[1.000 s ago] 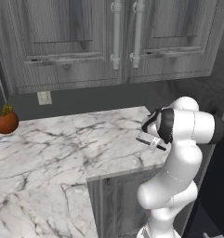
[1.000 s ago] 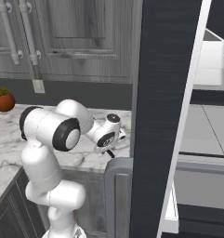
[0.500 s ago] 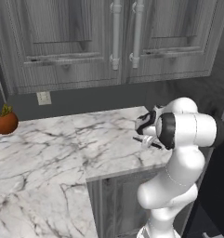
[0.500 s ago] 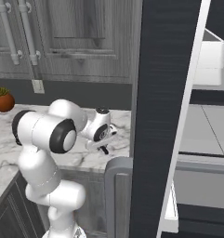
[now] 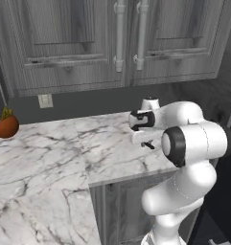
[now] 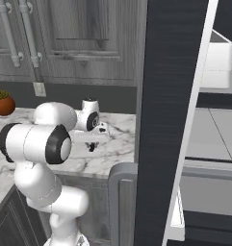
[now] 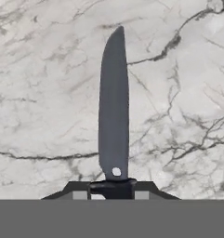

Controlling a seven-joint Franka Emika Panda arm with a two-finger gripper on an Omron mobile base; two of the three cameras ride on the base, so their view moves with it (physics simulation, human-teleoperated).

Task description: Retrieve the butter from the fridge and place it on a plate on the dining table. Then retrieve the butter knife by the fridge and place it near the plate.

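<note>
base views: rear left/right, share counter [image 5: 64, 153] | hand view: close, facing down

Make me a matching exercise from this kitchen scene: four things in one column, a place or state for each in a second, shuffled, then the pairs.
1. butter knife
2. gripper
3. potted plant
4. fridge door

A. swung open
B. far left on the marble counter
C. blade pointing away over the marble
D. closed on the knife's handle

Pairs: 1-C, 2-D, 3-B, 4-A

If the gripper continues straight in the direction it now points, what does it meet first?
Probably the marble counter. The gripper is shut on the butter knife and looks down at it; the remaining gap is unclear.
</note>
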